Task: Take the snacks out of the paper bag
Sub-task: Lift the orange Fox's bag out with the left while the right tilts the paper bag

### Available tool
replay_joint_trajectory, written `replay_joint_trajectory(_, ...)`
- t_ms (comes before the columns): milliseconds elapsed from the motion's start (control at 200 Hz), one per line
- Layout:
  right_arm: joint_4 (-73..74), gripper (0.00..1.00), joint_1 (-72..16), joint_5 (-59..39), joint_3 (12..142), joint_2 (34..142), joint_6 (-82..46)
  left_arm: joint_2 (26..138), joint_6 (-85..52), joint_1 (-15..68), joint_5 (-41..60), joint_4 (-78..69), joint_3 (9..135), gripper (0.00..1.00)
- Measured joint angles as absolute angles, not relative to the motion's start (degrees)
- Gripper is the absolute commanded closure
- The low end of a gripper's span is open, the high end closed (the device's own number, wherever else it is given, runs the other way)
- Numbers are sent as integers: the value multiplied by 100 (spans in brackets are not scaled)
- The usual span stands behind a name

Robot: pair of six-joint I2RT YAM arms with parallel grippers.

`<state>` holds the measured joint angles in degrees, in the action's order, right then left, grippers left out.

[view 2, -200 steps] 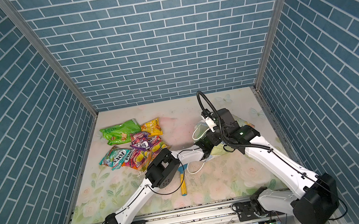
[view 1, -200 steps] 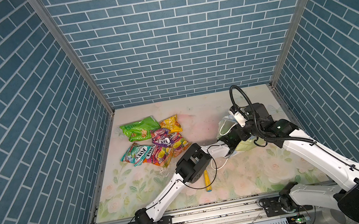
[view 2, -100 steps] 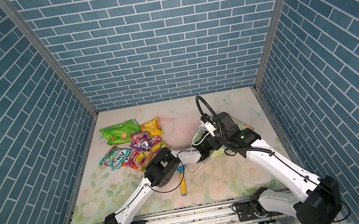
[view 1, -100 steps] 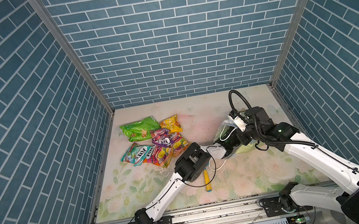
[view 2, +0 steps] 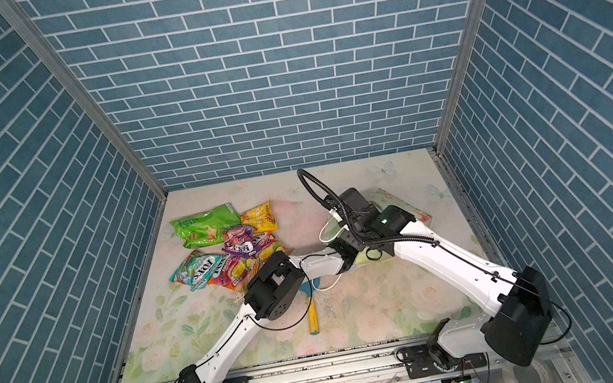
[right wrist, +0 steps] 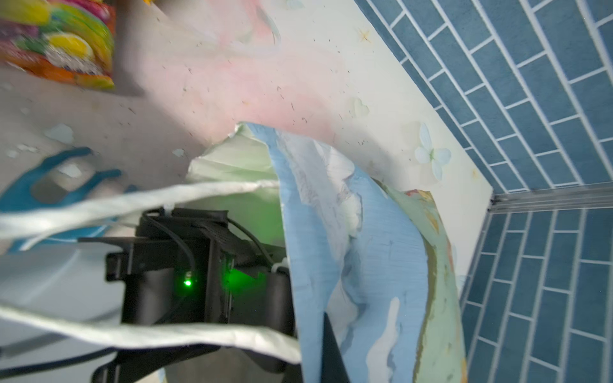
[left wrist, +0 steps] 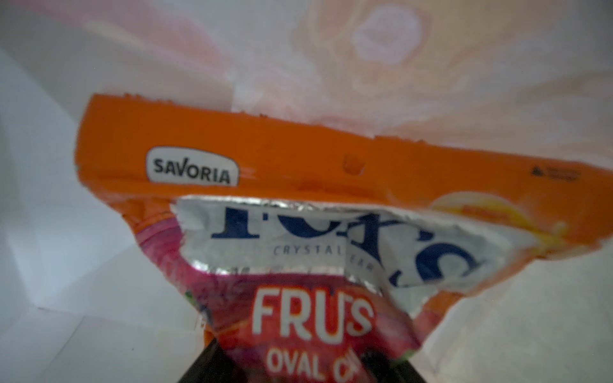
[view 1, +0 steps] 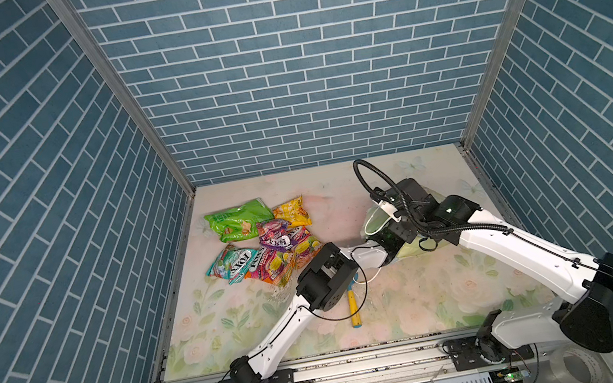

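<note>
Left gripper, inside the paper bag at table right, grasps the end of the orange-red packet; right gripper is clenched on the bag rim; advise slow, straight withdrawal, rim held firm, lest foil slip.

Left arm outstretched, left claw gripping packet; right arm bent, right claw shut

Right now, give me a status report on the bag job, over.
Left gripper inside paper bag, shut on orange packet. Right gripper shut on bag wall. Cord handles cross left arm.
</note>
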<state>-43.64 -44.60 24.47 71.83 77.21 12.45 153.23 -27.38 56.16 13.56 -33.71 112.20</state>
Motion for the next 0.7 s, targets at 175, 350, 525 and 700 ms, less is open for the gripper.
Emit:
replay_joint_trajectory(175, -4545, 100, -4812, 3103, 7334, 7964, 1518, 15316, -2639, 5614, 1334, -3286, 11231, 16)
replay_joint_trajectory(350, -4504, 100, -5004, 3332, 7334, 7992, 1664, 15310, -2493, 5621, 1378, -3039, 11367, 0)
replay_joint_trajectory(525, -4139, 100, -5011, 3103, 7192, 7830, 1678, 15338, -2716, 5612, 1662, -3258, 11408, 0)
replay_joint_trajectory(700, -3745, 100, -5009, 2908, 6862, 7555, 1643, 15367, -2893, 5638, 1778, -3481, 11419, 3)
